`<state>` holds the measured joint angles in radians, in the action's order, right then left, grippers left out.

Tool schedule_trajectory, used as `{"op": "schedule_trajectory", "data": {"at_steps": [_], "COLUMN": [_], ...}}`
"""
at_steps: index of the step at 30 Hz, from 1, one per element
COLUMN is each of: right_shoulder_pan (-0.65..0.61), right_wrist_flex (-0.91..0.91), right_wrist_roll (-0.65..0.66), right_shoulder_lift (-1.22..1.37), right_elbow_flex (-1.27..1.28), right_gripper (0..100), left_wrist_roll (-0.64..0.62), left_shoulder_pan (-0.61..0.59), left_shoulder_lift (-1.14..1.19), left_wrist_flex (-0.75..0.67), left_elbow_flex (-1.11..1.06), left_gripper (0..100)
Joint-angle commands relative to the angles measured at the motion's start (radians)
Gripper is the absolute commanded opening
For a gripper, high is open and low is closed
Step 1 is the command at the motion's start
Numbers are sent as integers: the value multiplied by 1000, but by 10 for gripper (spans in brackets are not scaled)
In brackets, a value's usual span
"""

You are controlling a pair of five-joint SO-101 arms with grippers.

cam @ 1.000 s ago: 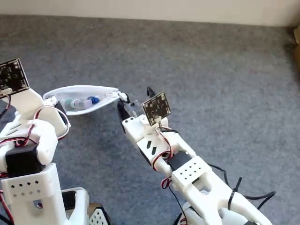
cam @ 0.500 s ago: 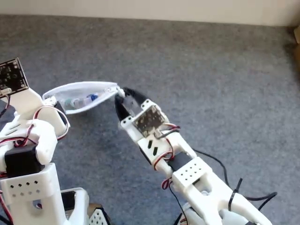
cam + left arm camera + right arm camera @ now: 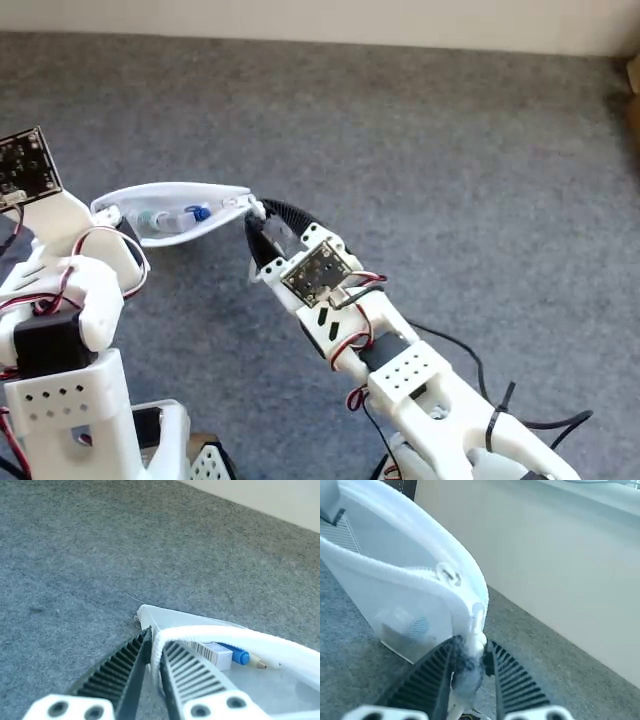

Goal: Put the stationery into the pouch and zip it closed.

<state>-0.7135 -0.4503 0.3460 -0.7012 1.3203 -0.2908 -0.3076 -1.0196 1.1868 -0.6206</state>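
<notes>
Now, taking it from the biggest thing down: the grey carpeted table carries both arms. The right arm reaches in from the lower right, and the left arm stands at the near left.

The pouch, pale and see-through, is strung between them, and its mouth gapes along the top rim.

The left gripper has its jaws drawn tight together on the pouch's rim at its own end.

The right gripper has its jaws set narrowly either side of the far end corner, pinching it. I cannot tell whether it has the slider itself or only the fabric end.

The stationery lies inside the pouch. It includes a small labelled block and a blue cap beside it.

The smallest thing is a zip tab, which hangs at the corner just above the right jaws.

Over the last second the right wrist has rolled. Its camera board stood upright and now lies tipped back, and the jaws, which were wide open beside the pouch's end, have moved in and closed on it. The pouch has hardly shifted, and its mouth is no narrower.

My reading is that the loading is done and the zipping has not yet begun. The roll looks like the gripper lining up for a pull along the rim, with the left arm acting as the anchor
</notes>
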Motion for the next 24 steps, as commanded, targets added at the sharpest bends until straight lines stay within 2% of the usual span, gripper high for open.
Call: {"op": "schedule_trajectory", "data": {"at_steps": [1, 10, 16, 20, 24], "right_shoulder_pan": [-10, -56, -134, -214, -263], "right_wrist_flex": [110, 677, 944, 1058, 1106], "right_wrist_roll": [14, 15, 17, 58, 86], "right_shoulder_lift": [-79, -509, -638, -697, -771], "right_elbow_flex": [-5, -10, -15, -15, -8], "right_gripper": [4, 4, 4, 4, 4], "left_wrist_roll": [6, 9, 121, 216, 338], "left_shoulder_pan": [-13, -10, 22, 113, 259], "left_shoulder_lift": [-19, -19, -19, -19, -19], "left_wrist_flex": [-38, -52, -120, -118, -120], "left_elbow_flex": [7, 16, 19, 76, 113], "left_gripper": [11, 11, 11, 23, 109]}}
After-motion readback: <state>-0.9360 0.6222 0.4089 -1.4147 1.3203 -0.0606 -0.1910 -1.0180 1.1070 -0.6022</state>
